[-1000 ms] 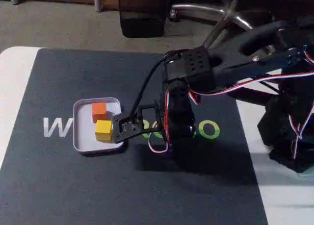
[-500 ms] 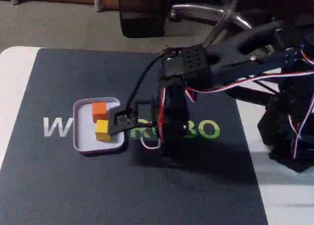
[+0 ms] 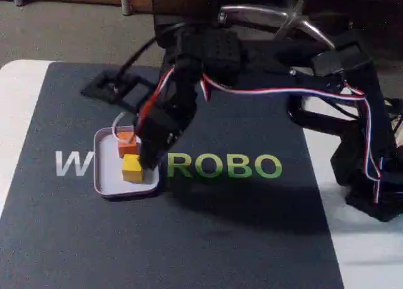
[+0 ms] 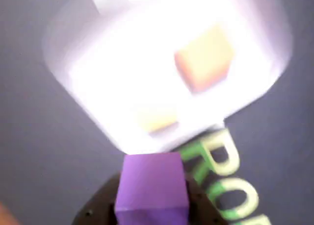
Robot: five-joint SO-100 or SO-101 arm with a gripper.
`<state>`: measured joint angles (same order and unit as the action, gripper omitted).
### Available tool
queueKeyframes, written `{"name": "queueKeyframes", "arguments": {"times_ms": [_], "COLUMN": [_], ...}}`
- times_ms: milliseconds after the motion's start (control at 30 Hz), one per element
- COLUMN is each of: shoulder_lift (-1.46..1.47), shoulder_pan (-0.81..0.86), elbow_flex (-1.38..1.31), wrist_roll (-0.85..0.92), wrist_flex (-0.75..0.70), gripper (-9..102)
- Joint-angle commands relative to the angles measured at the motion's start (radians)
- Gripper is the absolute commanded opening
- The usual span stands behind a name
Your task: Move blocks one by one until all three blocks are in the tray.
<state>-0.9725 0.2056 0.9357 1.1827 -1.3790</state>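
In the wrist view a purple block [image 4: 152,190] sits at the bottom edge with my gripper [image 4: 152,208] shut on it, just short of the tray's [image 4: 113,83] near rim. The pale tray holds an orange block [image 4: 203,58] and a washed-out yellow block [image 4: 157,119]. In the fixed view my gripper [image 3: 148,158] points steeply down over the right side of the tray [image 3: 101,175], right beside the orange block [image 3: 126,144] and the yellow block [image 3: 132,167]. The arm hides the purple block there.
The tray lies on a dark mat [image 3: 75,238] with a white W and green letters ROBO [image 3: 223,166]. The arm's base [image 3: 371,175] stands at the right on the white table [image 3: 19,106]. A chair base [image 3: 283,18] is behind the table.
The arm has lifted and swung left. The gripper went from pointing down at the mat well right of the tray to pointing steeply down over the tray. The green letters are uncovered.
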Motion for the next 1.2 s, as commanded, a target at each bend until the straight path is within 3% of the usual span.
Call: {"name": "queueKeyframes", "arguments": {"times_ms": [0, 267, 333, 433, 900, 1000, 1167], "shoulder_lift": [-0.015, 0.172, 0.291, 0.575, 0.606, 0.604, 0.601], "shoulder_pan": [0.011, 0.023, 0.028, 0.034, 0.029, 0.028, 0.026], "elbow_flex": [-0.114, -0.428, -0.621, -1.131, -1.137, -1.137, -1.137], "wrist_roll": [-0.078, -0.202, -0.216, -0.224, -0.198, -0.190, -0.183], "wrist_flex": [-0.002, -0.049, -0.123, -0.288, -0.318, -0.318, -0.318], "gripper": [-8, -7, -5, -2, 2, 5, 19]}}
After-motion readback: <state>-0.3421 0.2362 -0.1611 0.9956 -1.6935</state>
